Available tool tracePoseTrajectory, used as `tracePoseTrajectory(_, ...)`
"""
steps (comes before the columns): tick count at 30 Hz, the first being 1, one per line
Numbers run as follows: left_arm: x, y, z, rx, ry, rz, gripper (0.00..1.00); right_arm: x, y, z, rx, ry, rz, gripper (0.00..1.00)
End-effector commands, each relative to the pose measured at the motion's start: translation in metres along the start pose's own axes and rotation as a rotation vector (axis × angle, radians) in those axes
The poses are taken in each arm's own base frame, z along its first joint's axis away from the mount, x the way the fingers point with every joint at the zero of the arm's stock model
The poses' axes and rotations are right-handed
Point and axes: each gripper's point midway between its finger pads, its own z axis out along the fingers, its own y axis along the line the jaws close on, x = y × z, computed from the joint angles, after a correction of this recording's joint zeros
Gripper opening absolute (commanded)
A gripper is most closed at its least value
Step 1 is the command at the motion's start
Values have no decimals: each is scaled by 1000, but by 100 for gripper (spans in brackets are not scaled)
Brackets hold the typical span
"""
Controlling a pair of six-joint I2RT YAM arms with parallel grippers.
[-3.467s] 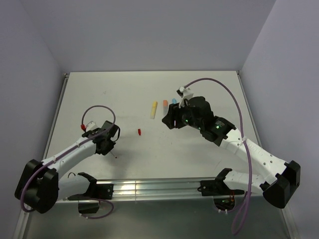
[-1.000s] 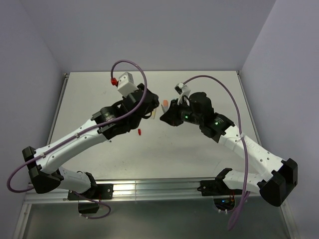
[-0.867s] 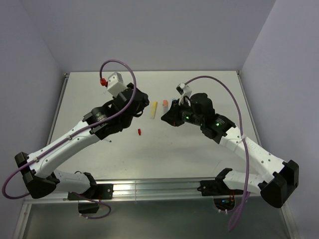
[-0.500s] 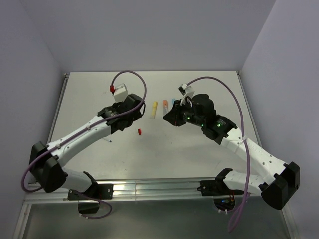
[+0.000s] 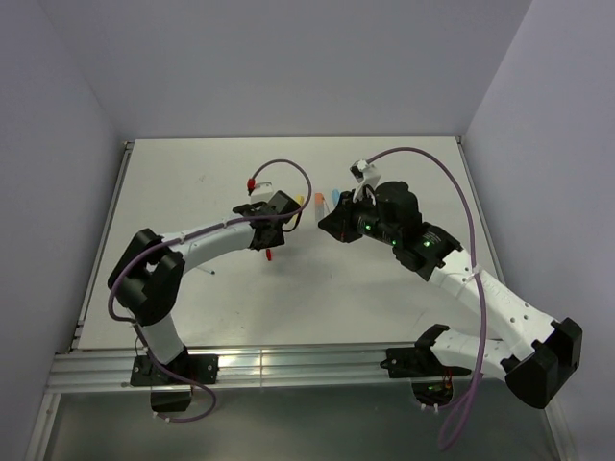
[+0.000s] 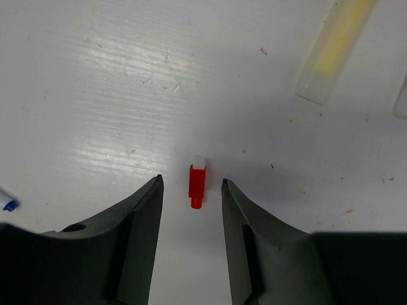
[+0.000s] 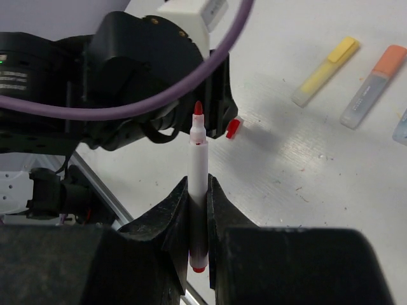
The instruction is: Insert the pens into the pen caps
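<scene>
Left gripper [image 6: 191, 183] has swung down over the red cap [image 6: 198, 184], jaws half spread either side of it, not touching.
Right gripper [image 7: 198, 213] pinches the red-tipped pen [image 7: 198, 155] near the cap; grasping the cap looks next.

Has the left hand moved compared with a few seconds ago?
Yes. The left hand moved right: it was well left of the red cap, now it hovers over it, fingers either side.

Left end effector [image 6: 191, 183] agape, right [image 7: 197, 186] clamped.
</scene>
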Motion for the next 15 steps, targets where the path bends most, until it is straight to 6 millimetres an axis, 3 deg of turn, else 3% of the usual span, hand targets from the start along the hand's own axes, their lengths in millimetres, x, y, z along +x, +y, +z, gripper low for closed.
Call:
tracePoseTrajectory(1,-1,-16,10,72,21,35,46,-10,1,-6,-5,-47,-11,0)
tracePoseTrajectory(5,10,-16,26,49,59,51,43,-9,1,-6,-5,-43,-12,0)
tracePoseTrajectory(15,22,-17,37,59,101,55,43,-8,1,-4,-7,-39,-11,0)
